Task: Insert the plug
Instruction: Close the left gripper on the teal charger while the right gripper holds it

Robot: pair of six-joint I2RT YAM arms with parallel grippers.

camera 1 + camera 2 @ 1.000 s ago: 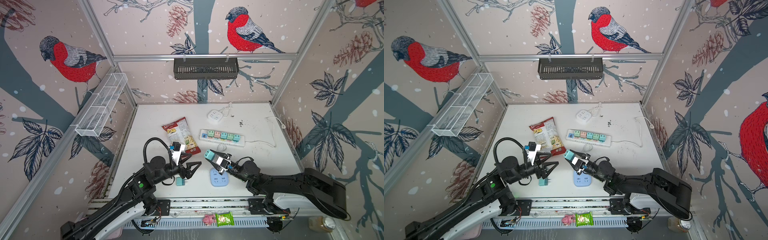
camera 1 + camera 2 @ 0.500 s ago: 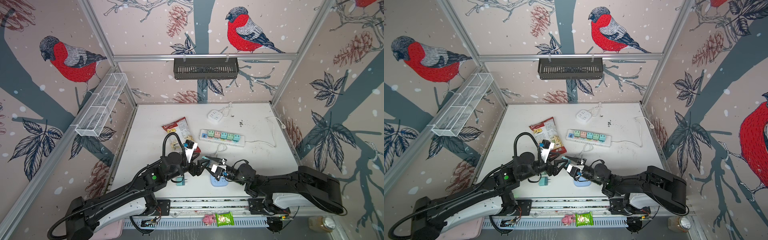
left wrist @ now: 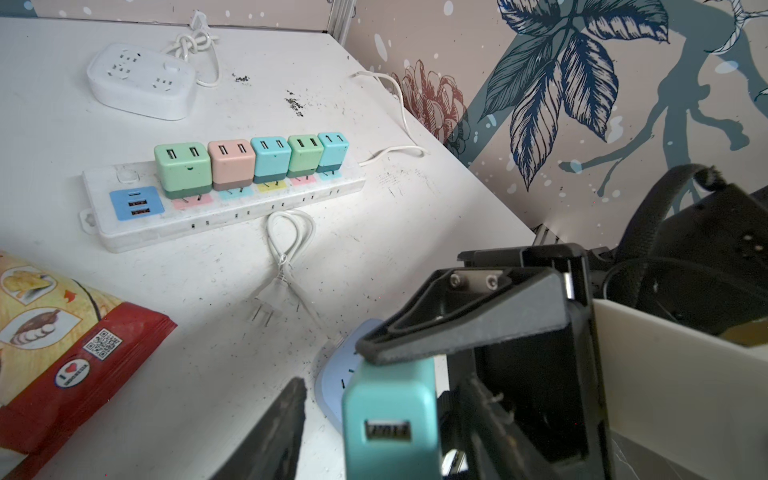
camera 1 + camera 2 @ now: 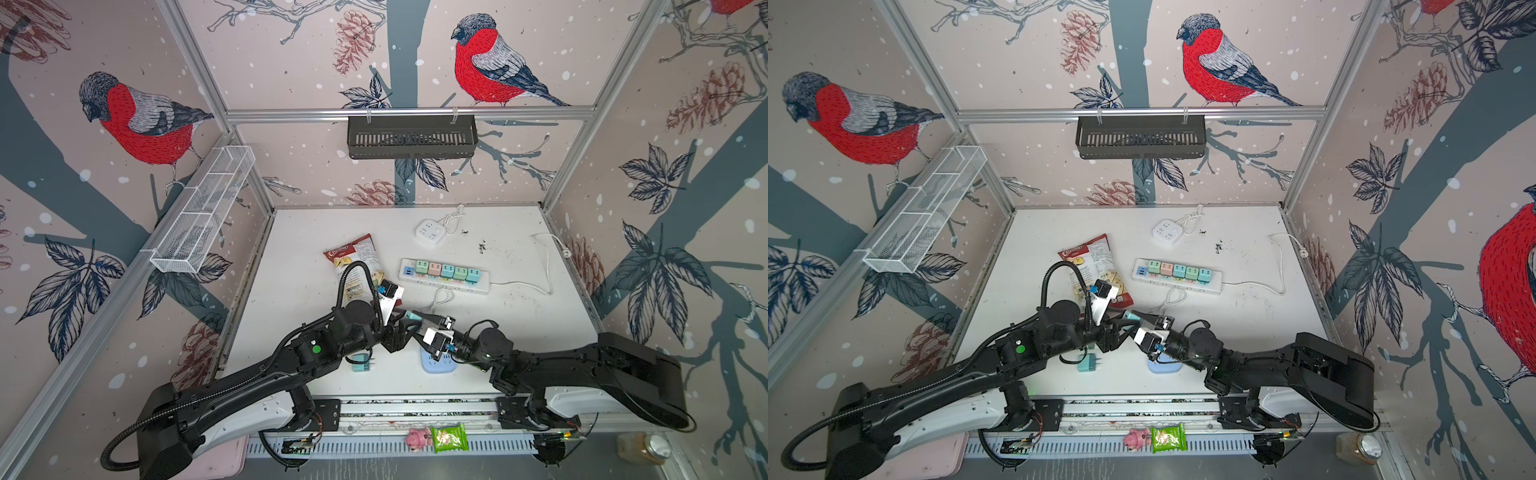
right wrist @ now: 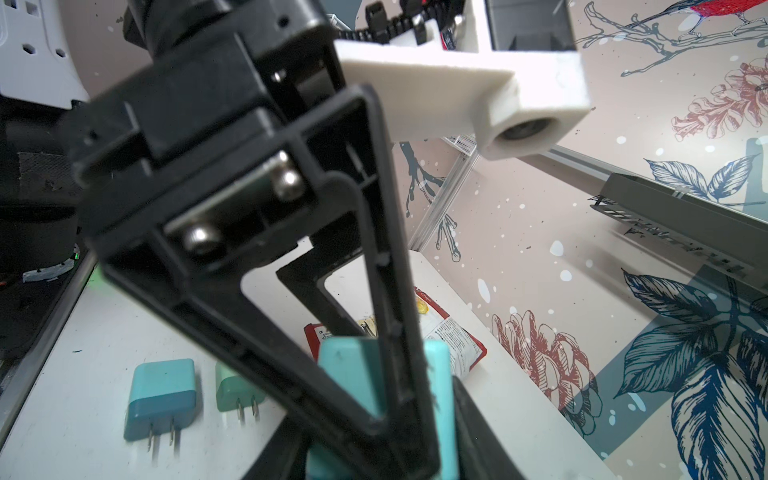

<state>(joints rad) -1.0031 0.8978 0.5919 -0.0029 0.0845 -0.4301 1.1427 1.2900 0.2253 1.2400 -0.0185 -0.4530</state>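
Small teal plastic plug cube [image 3: 390,419] pinched aloft by the right hand [image 4: 419,319].
Left hand [image 4: 402,330] straddles it, jaws narrow, gap on one side; pale-blue round socket block [image 4: 436,363] at 5 o'clock, loose teal plugs [image 4: 360,363] at 8, white power strip [image 4: 442,272] at 1.

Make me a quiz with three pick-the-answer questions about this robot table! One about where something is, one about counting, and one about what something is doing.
1. Where is the chip bag?
A) left of the long power strip
B) in the black basket
C) on the wire shelf

2. How many plugs sit in the long power strip?
A) three
B) five
C) seven

3. What is the right gripper doing?
A) holding a teal plug in the air
B) hanging open and empty
C) gripping the chip bag

Answers:
1 A, the bag lies beside the strip's left end.
2 B, five coloured cubes stand in a row.
3 A, its fingers clamp the plug.
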